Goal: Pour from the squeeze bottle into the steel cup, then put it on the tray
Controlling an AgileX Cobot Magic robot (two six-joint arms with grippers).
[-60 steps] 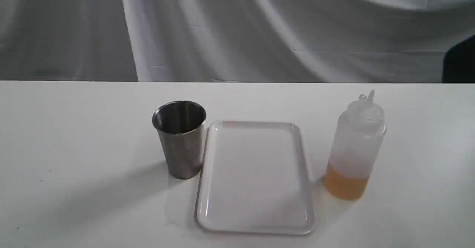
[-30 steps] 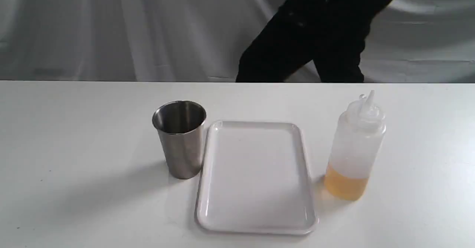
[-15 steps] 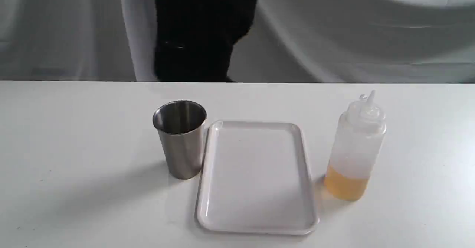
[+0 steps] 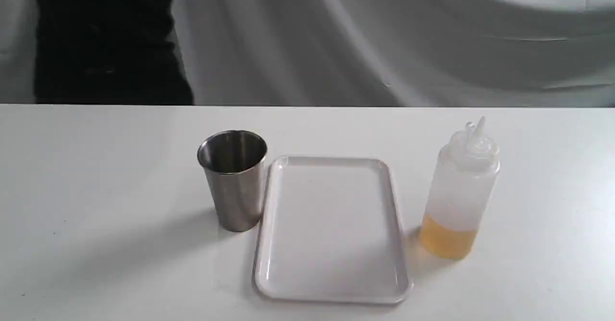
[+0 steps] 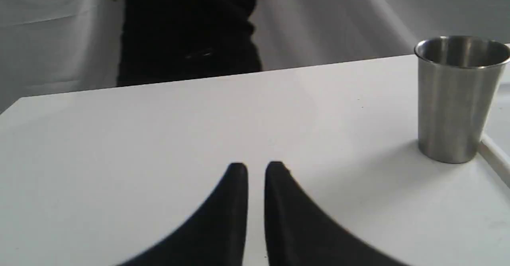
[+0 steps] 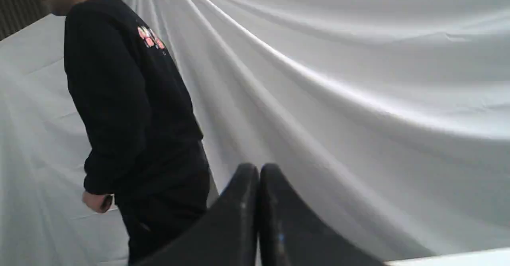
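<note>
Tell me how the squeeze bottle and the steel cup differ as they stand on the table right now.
The squeeze bottle is translucent whitish plastic; the steel cup is opaque brushed metal. The bottle is taller and closed by a pointed nozzle cap; the cup is shorter and open-topped. Amber liquid fills the bottle's lower part; the cup shows only a dark interior. The bottle stands right of the tray, the cup left. Both stand upright on the white table, untouched by any gripper.

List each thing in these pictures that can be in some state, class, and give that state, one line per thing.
Squeeze bottle: upright on the table, amber liquid filling its bottom part, not held.
Steel cup: upright just left of the tray, apparently nothing in it.
Tray: flat on the table, nothing on it.
Left gripper: nearly shut with a thin gap, holding nothing.
Right gripper: shut, holding nothing.
</note>
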